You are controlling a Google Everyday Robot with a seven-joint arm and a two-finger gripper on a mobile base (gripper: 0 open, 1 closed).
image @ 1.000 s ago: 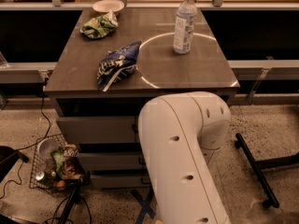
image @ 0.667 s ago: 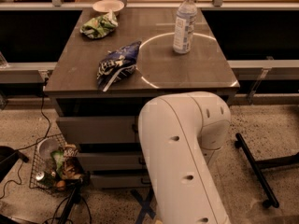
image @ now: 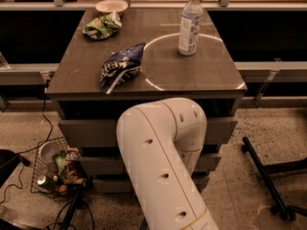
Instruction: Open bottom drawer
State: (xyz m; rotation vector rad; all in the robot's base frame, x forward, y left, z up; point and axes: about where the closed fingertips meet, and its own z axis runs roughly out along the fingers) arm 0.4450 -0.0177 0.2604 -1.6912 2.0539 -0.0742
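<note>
1. The bottom drawer (image: 108,185) sits lowest in the table's front, mostly blocked by the white arm (image: 160,162).
2. The gripper is hidden behind that arm; I cannot tell its state.
3. On top are a bottle (image: 190,23) and a blue bag (image: 120,68); a wire basket (image: 55,169) stands on the floor at left.

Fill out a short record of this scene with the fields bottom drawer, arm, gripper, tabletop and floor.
bottom drawer: the bottom drawer is the lowest of three fronts and looks closed; its middle and handle are hidden
arm: the white arm stands in front of the drawers and covers their centre
gripper: out of sight, hidden behind the arm
tabletop: upright water bottle at the right rear, blue snack bag near the front left, green bag and bowl at the far left
floor: wire basket of packets, left of the drawers
</note>
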